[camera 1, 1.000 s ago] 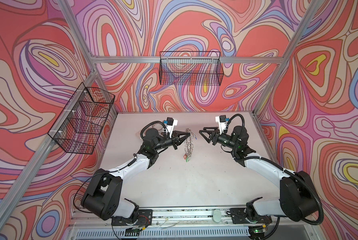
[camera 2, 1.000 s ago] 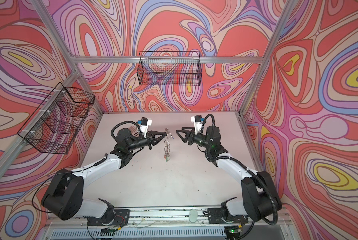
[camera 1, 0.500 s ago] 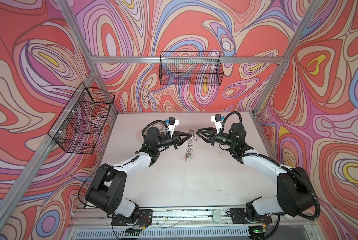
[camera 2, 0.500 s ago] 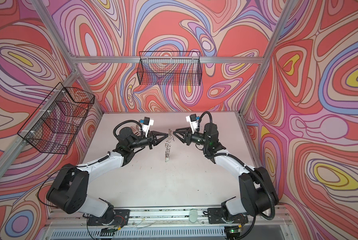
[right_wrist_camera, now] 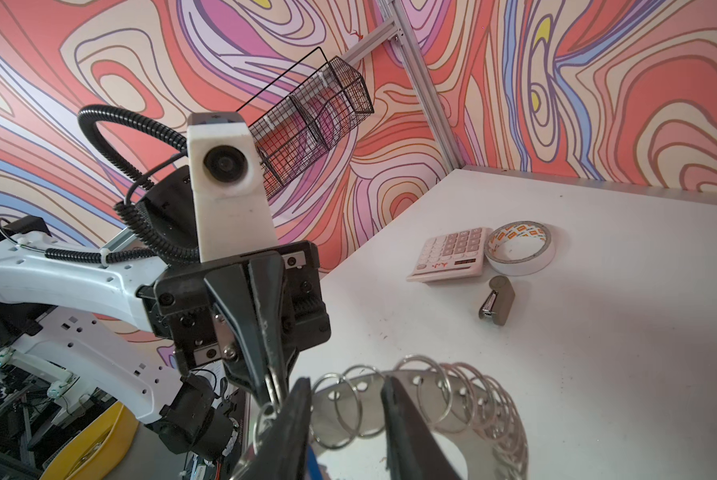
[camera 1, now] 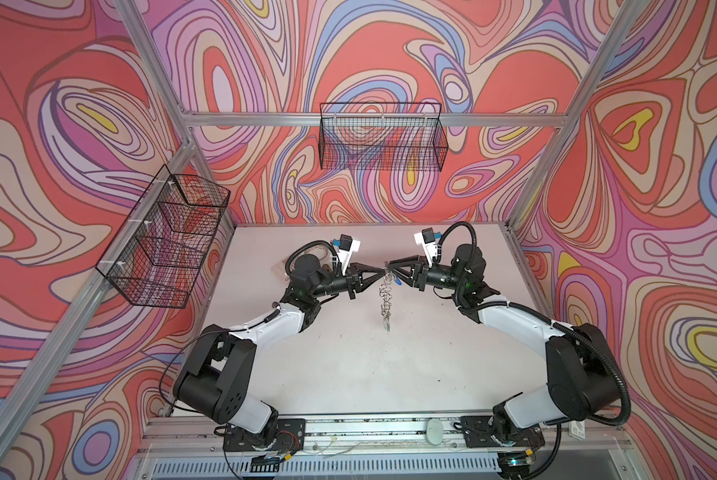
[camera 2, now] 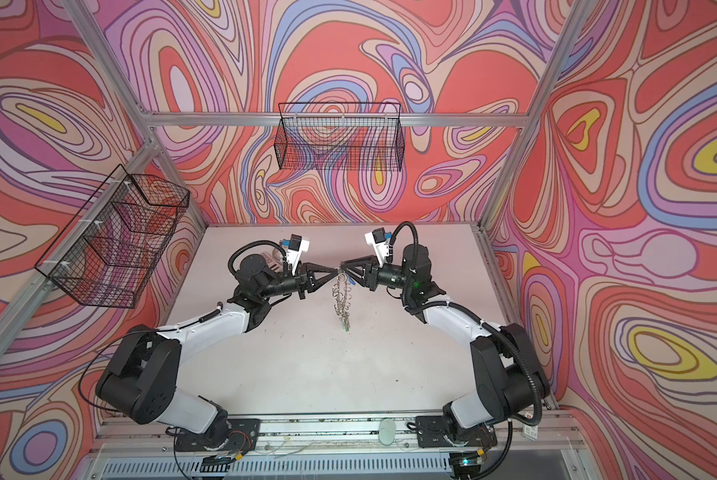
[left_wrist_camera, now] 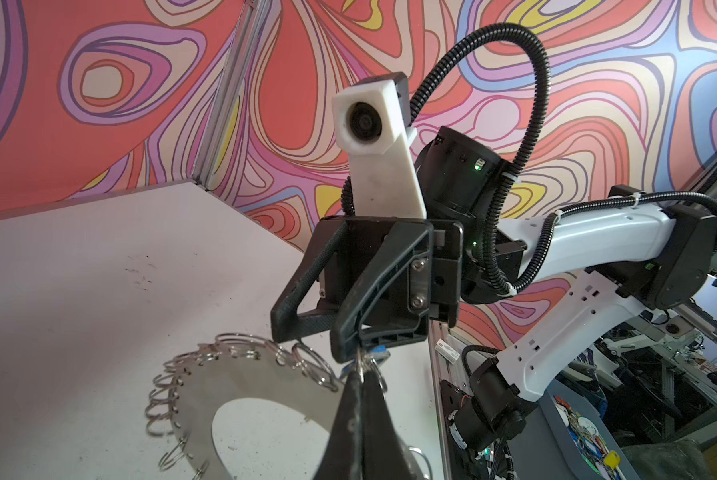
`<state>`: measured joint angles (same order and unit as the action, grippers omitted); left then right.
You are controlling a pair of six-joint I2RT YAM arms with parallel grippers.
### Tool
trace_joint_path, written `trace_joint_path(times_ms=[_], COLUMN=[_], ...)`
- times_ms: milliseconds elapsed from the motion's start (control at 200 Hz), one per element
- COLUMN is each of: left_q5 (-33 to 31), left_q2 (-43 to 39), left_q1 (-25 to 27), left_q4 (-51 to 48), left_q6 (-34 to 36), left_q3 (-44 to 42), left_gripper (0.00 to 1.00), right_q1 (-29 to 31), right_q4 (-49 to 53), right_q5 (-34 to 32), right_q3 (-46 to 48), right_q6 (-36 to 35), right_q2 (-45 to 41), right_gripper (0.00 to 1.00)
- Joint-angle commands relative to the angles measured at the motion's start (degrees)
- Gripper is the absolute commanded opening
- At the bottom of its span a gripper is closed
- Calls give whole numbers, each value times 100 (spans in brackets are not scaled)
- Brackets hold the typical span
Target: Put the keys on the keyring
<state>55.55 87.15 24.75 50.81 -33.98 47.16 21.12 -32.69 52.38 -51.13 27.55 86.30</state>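
The keyring (camera 1: pixel 385 291) (camera 2: pixel 340 291) hangs edge-on above the table in both top views, a grey disc fringed with wire loops (left_wrist_camera: pixel 198 399) (right_wrist_camera: pixel 464 403). My left gripper (camera 1: pixel 379 272) (left_wrist_camera: pixel 363 376) is shut on one wire loop at its upper rim and holds it up. A key with a green tag (camera 1: pixel 387 326) dangles from its lowest loop. My right gripper (camera 1: pixel 391 271) (right_wrist_camera: pixel 346 381) meets it from the other side, jaws apart with two loops between them. A blue tag (right_wrist_camera: pixel 313 461) shows by one finger; whether it is gripped is unclear.
A pink calculator (right_wrist_camera: pixel 452 251), a tape roll (right_wrist_camera: pixel 519 247) and a small stapler (right_wrist_camera: pixel 497 300) lie at the table's back left, behind my left arm. Black wire baskets hang on the back wall (camera 1: pixel 383 141) and the left wall (camera 1: pixel 165 241).
My right gripper has moved left up to the keyring and its jaws have narrowed around the rim loops. My left gripper has kept the keyring and barely moved.
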Motion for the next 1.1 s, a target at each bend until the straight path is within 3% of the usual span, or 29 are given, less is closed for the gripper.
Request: trace_joint_path(times_ms=[0,326,416,671,1097], left_q5=[-38,-316,-373,-448,-677], left_q2=[-73,-498,-631,-770,-891], left_q1=[-22,-15,-5,41,85], left_q4=[340,-141,-245,-356,-343], left_q6=[204,932,1106,1288,1358], left_q3=[89,-157,-240,-295,-400], left_gripper=[0,0,0,0,0], right_q1=[93,-84,-104,170,234], right_q4=[-15,91,-149,-232,-435], right_q5=[202,-419,-281,187,525], right_q3=[-142,-265,-323,-386,-148], right_q6=[18,301,414,427,697], right_q2=[87,-140,-143,-42,15], right_gripper=[29,33,38,41,27])
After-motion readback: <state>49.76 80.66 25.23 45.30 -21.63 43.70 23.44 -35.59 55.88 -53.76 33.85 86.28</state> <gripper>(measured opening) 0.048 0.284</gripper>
